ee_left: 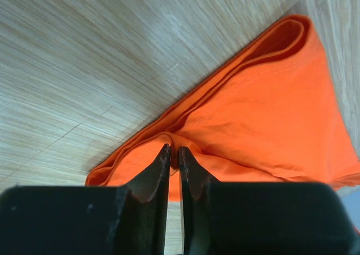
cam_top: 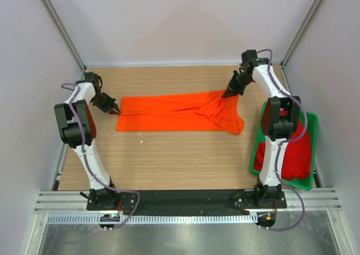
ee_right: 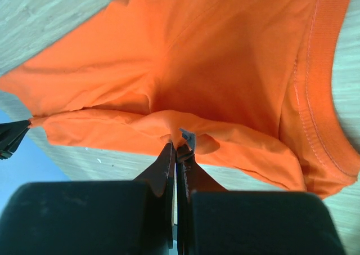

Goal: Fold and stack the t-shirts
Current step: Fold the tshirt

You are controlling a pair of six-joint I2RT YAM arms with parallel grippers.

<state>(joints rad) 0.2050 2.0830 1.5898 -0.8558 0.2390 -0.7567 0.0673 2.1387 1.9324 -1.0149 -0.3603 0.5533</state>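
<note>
The wooden bench (cam_top: 169, 159) carried one garment spread out. The orange t-shirt (cam_top: 169, 114) lay across its middle, rather nearer the far edge. It was already doubled into a long band that ran from close to the left edge towards the far right corner. It looked stretched that way because an arm held each end, probably to pull the band flat and straight before the next fold. The left two-thirds lay smooth and even. The right end rose into a bunched peak under the gripper, and a loose flap sagged from it towards the near edge.

The green tray (cam_top: 313, 153) sat against the right edge near the front corner, apart from the orange cloth. It seemed to serve as a holding place. The red t-shirt (cam_top: 298, 159) lay crumpled in it, partly hidden by the right arm, and was not yet folded.

The left gripper (cam_top: 114, 111) sat low at the band's left end. Its wrist view showed the jaws nearly together, with only a narrow slit between them. The layered edge of the shirt puckered up at their tips, so it appeared to be pinching that edge.

The right gripper (cam_top: 229, 92) was clamped tight on a ridge of orange cloth, and creases radiated from the pinch. A ribbed, double-stitched band (ee_right: 320, 80) curved past on one side. A small grey label (ee_right: 187, 137) stuck up just beside the fingertips.
</note>
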